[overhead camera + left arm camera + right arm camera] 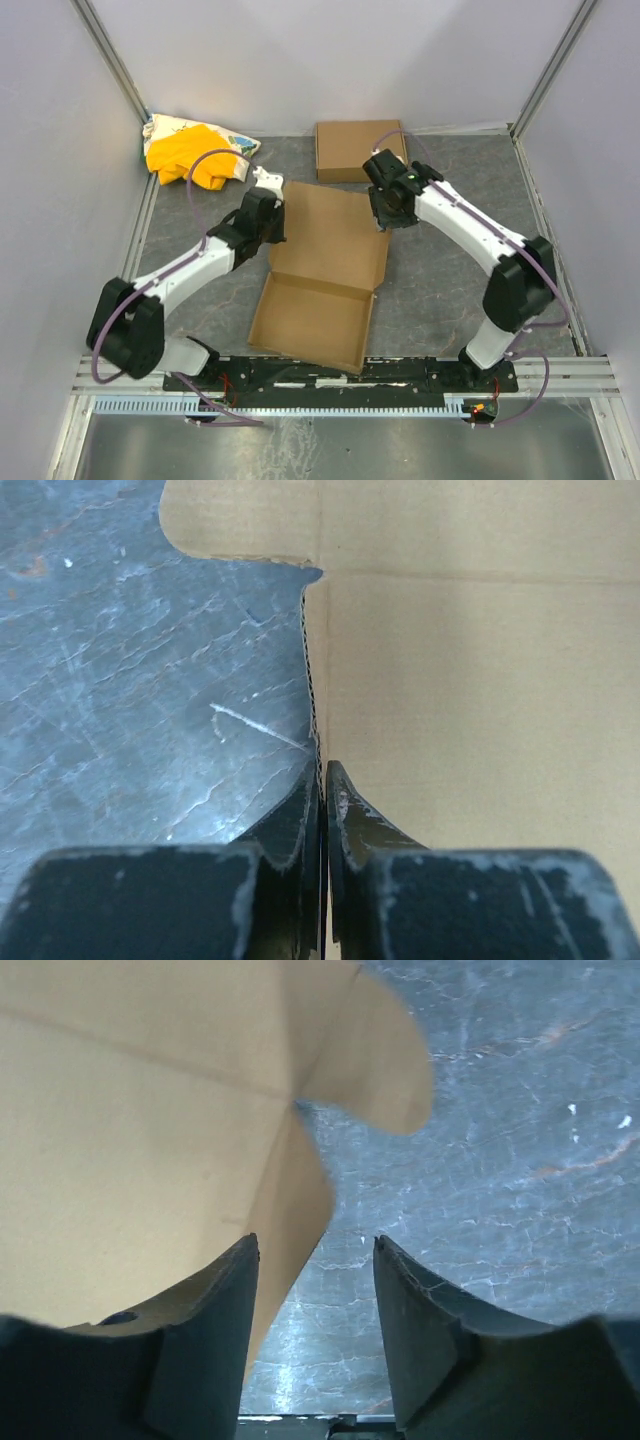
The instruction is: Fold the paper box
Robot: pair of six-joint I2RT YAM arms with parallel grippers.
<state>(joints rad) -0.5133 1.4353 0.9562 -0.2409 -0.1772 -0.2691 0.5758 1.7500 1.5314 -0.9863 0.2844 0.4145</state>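
The paper box (318, 270) lies in the middle of the table, its near half a shallow tray and its far panel spread out behind it. At the far panel's left edge, my left gripper (272, 222) is shut on the box. The left wrist view shows the cardboard's (480, 680) corrugated edge running in between the closed jaws of the gripper (322, 772). My right gripper (392, 214) stands at the panel's right edge. In the right wrist view it (317, 1245) is open, with the panel's side flap (290, 1210) standing just inside its left finger (215, 1310).
A second, neat brown carton (360, 150) sits at the back of the table. A yellow cloth bundle (195, 155) lies in the back left corner. Grey walls close in the table on three sides, and a metal rail (340, 372) runs along the near edge.
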